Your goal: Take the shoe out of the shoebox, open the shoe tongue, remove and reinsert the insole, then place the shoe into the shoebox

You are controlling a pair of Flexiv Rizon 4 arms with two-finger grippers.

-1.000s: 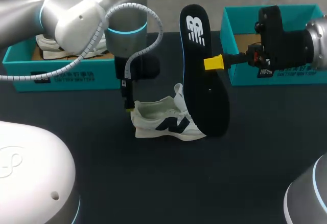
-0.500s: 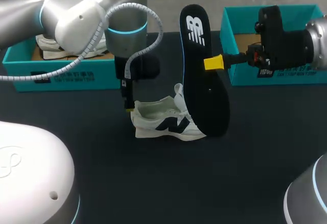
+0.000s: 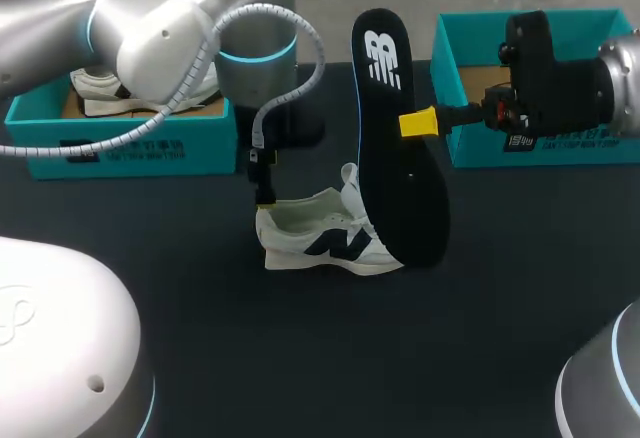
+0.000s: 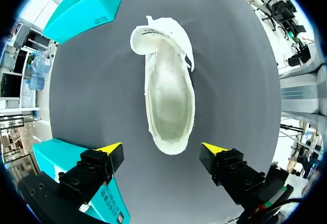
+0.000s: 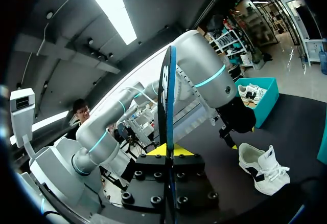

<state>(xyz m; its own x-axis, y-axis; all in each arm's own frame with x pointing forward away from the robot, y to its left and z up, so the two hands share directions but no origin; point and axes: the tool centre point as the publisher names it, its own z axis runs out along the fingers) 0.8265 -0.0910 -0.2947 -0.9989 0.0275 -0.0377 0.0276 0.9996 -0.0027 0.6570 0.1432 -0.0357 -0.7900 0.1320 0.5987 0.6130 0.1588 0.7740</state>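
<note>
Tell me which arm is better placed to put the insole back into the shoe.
Right. The right gripper is shut on the insole, upright with its lower end in the air. The left gripper hangs open and empty over the shoe's heel, so it seems better suited to steadying it.

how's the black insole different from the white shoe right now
The black flat insole stands upright, clamped in the right tool. The white sneaker sits on its sole, ungripped, below the open left tool. The insole is dark and thin, the sneaker pale and bulky. Both are over the dark table.
</note>
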